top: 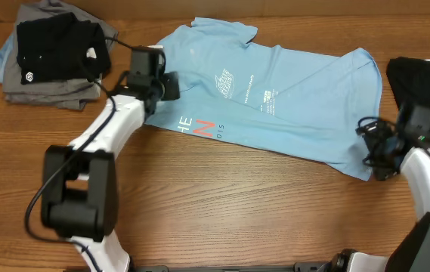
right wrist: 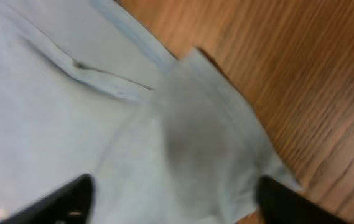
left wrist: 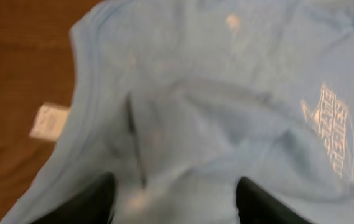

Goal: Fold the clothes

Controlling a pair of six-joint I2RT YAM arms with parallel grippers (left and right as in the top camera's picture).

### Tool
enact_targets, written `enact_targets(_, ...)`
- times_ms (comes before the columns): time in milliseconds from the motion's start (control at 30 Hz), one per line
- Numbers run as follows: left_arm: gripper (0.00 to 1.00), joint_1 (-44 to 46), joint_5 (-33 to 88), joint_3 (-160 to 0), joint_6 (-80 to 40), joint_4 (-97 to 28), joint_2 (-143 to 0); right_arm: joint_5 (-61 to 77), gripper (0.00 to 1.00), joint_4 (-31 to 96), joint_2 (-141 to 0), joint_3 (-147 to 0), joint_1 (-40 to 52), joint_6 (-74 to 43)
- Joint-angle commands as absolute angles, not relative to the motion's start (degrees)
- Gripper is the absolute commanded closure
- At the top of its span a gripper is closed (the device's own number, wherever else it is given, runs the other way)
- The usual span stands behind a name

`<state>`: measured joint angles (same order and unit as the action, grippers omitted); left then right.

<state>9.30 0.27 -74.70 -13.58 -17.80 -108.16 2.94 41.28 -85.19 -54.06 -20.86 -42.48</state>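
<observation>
The clothes, a light blue T-shirt [top: 275,98] with white lettering and a red-orange mark, lie spread across the table's middle, one layer folded over another. My left gripper [top: 171,85] hovers at the shirt's left edge. In the left wrist view its fingers [left wrist: 96,202] stand apart over rumpled blue cloth [left wrist: 214,124], holding nothing; the left gripper [left wrist: 177,205] is open. My right gripper [top: 369,145] sits at the shirt's lower right corner. In the right wrist view the right gripper [right wrist: 173,202] is open, its fingers [right wrist: 65,199] spread over the shirt's corner [right wrist: 214,137].
A pile of grey garments [top: 44,87] with a small black shirt [top: 56,45] on top lies at the back left. A black garment [top: 426,79] lies at the right edge. A white tag [left wrist: 48,120] rests on the wooden table [top: 222,211] beside the shirt's edge.
</observation>
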Motion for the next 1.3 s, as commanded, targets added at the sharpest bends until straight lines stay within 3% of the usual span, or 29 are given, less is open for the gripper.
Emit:
enact_targets(0, 0.75, 8.9, -0.1, -77.5, -13.2, -22.9, -102.3, 5.7, 0.56, 44.0, -83.3, -58.1, -20.0, -37.1)
enact_targets(33, 0.81, 9.0, -0.1, -77.5, -13.3, -24.2, -102.7, 5.7, 0.69, 45.0, -83.5, -58.0, -19.6, -37.2)
enact_targets(100, 0.95, 9.0, 0.1, -77.5, -13.3, -26.6, -104.4, 5.7, 0.81, 46.0, -84.4, -57.3, -18.7, -37.2)
enact_targets(233, 0.96, 9.0, 0.1, -77.5, -13.3, -28.2, -109.8, 5.7, 0.96, 44.6, -87.8, -55.0, -16.8, -37.0)
enact_targets(833, 0.93, 7.6, 0.8, -77.5, -13.5, -34.2, -116.9, 3.1, 0.96, 41.3, -103.4, -54.7, -16.5, -35.6)
enact_targets(1000, 0.96, 3.7, -5.1, -77.5, -20.1, -41.3, -116.9, 3.0, 0.96, 42.8, -104.3, -54.7, -18.0, -37.0)
enact_targets(1267, 0.96, -5.7, -4.2, -77.5, -25.8, -50.9, -116.6, 1.3, 0.96, 46.4, -104.1, -54.8, -18.1, -37.7)
